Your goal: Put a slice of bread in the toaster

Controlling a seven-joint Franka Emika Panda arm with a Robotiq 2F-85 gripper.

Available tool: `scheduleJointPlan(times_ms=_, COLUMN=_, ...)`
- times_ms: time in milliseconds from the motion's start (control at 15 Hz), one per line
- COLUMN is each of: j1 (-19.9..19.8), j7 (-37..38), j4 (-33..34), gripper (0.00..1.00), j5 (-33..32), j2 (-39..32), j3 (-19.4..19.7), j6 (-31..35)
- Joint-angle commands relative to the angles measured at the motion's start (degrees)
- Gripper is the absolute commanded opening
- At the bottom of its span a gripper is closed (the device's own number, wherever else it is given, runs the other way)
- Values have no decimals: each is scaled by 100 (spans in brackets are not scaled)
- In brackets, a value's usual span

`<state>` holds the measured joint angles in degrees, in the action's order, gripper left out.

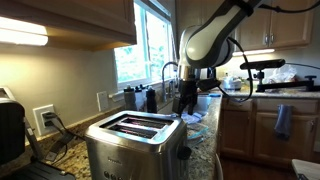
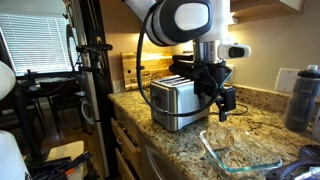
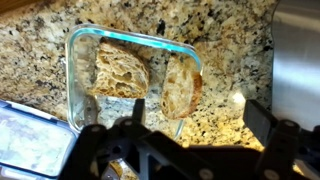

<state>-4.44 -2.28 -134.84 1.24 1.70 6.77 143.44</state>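
In the wrist view two tan slices of bread lie in a clear glass dish (image 3: pixel 130 32) on the granite counter: a wide slice of bread (image 3: pixel 120 72) at left and a narrower, crustier one (image 3: pixel 182 88) beside it. My gripper (image 3: pixel 178 132) hangs open above the dish's near edge with nothing between its dark fingers (image 3: pixel 265 118). The brushed-steel toaster (image 3: pixel 298 60) fills the right edge of that view. Both exterior views show the toaster (image 1: pixel 135 140) (image 2: pixel 175 100) with two dark top slots, and the gripper (image 1: pixel 187 103) (image 2: pixel 224 105) just beside it over the glass dish (image 2: pixel 215 150).
A blue-rimmed plastic container (image 3: pixel 25 140) lies next to the dish. A dark water bottle (image 2: pixel 303 95) stands by the wall. A black appliance (image 1: pixel 10 130) sits beside the toaster. A tripod stand (image 2: pixel 95 70) stands off the counter's end.
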Motion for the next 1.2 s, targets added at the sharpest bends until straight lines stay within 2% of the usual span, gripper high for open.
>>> scheduleJointPlan(times_ms=0, j1=-129, j7=-32, j4=428, gripper=100, j5=68, j2=-489, j3=29, j6=-60)
scheduleJointPlan(times_ms=200, j1=-193, j7=-17, j4=742, gripper=100, j5=81, j2=-815, j3=31, j6=-153)
scheduleJointPlan(times_ms=533, j1=-252, j7=-302, j4=1208, gripper=100, j5=514, j2=-1215, j3=-66, j6=-471)
scheduleJointPlan(times_ms=1133, j1=-206, j7=-16, j4=1519, gripper=100, j5=369, j2=-1327, j3=-35, j6=-1310)
